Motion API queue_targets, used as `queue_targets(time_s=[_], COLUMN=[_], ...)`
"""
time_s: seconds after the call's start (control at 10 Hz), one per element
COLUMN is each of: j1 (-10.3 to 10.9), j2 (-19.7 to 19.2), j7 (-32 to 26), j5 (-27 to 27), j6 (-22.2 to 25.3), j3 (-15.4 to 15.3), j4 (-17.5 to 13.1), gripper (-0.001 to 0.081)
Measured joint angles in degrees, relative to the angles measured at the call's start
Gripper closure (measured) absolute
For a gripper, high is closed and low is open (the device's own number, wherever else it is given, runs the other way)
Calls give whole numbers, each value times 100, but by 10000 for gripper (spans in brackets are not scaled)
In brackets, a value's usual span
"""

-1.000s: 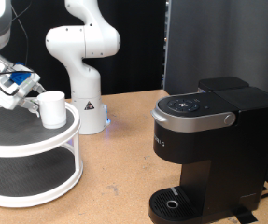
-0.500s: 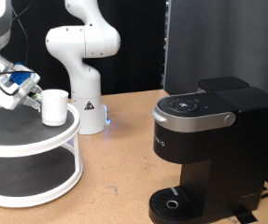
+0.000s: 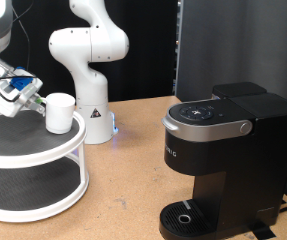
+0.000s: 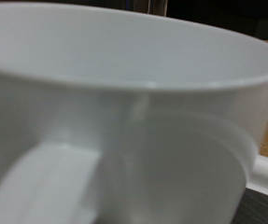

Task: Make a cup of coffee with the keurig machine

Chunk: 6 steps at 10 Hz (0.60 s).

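I am reaching my hand [image 3: 31, 100] to the cup [image 3: 58, 113] by its handle, though I cannot tell whether the fingers are clenched.

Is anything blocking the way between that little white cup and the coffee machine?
Nothing visible does. The cup stands on the white round shelf at the exterior view's left, with the gripper right beside it. Between it and the keurig machine lies bare wooden tabletop; the second white arm base stands further back.
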<state>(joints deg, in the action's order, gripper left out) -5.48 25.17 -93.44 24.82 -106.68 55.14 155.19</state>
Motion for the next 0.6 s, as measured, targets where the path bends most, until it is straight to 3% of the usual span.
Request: queue_targets(time_s=[0.3,0.6], j1=[0,-13], j2=[2,216], j7=[-20,204], j5=[0,102], j6=[88,880], j3=[6,-10], j4=[-40,-314], gripper=[740,740])
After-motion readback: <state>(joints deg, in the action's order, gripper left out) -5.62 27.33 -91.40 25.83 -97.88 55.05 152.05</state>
